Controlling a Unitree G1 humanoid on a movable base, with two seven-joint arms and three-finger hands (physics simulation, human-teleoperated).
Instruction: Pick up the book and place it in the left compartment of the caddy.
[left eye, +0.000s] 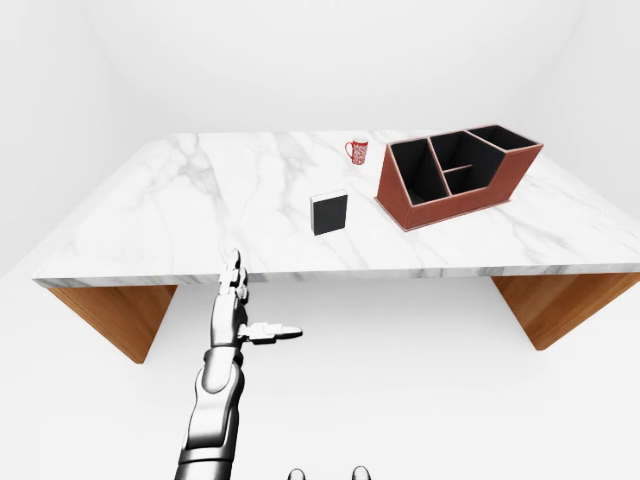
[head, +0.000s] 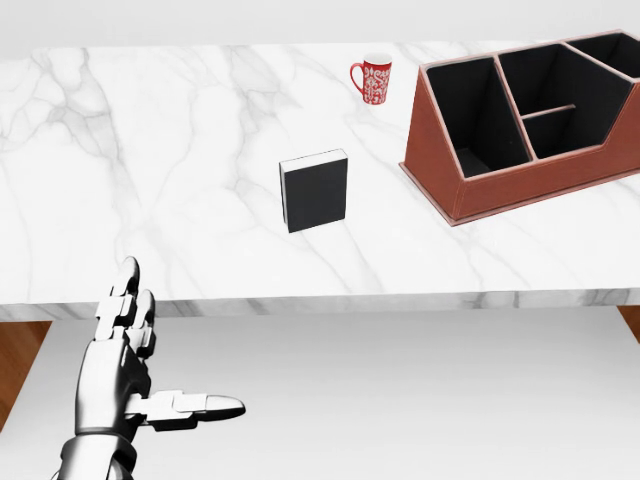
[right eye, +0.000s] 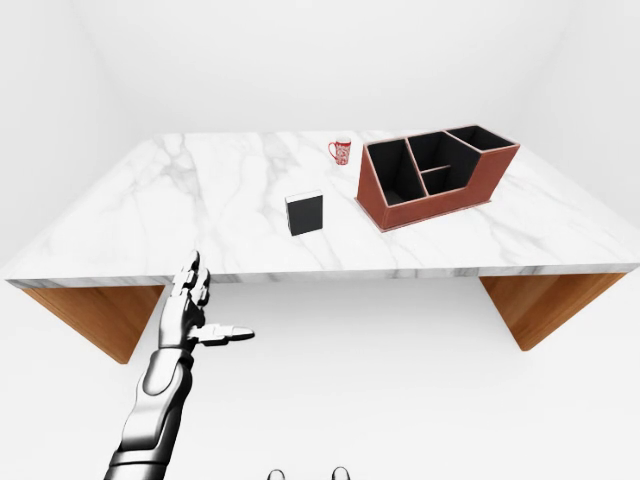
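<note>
A black book with a white page edge stands upright on the marble table, near its middle. The brown caddy with black compartments stands to the book's right; its left compartment is empty. My left hand is open, fingers straight and thumb out to the right, below the table's near edge and well down-left of the book. It holds nothing. My right hand is not in any view.
A red patterned mug stands above the book, to the left of the caddy. The table has wooden legs at both ends. White floor lies below the table edge.
</note>
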